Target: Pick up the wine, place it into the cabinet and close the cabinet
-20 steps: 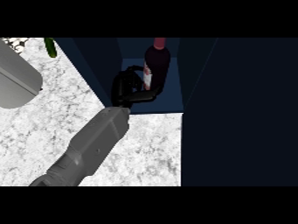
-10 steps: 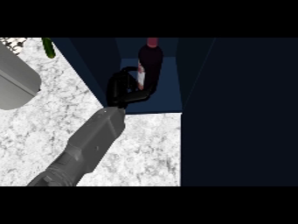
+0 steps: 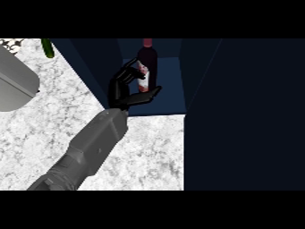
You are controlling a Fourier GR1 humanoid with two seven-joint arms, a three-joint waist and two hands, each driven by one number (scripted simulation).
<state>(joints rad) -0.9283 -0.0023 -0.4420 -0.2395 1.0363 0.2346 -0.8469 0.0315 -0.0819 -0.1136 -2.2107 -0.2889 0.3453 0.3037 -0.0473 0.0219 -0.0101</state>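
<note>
We see the pale surface [image 3: 148,152] evenly lit toward eight o'clock, while the cabinet [image 3: 254,112] from twelve to four o'clock lies in deep shadow.

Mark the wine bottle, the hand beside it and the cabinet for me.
wine bottle [image 3: 147,62], head view, dark body above the label
hand [image 3: 124,89], head view, back of the palm
cabinet [image 3: 170,91], head view, blue inner floor

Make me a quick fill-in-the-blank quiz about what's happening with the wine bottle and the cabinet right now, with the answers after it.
1. The wine bottle stands inside the open ____.
2. The hand curled round the bottle is coloured ____.
3. The countertop has a white and grey ____ pattern.
4. The large dark panel at the view's right is the cabinet's open ____.

Missing words: cabinet; black; marble; door
</note>
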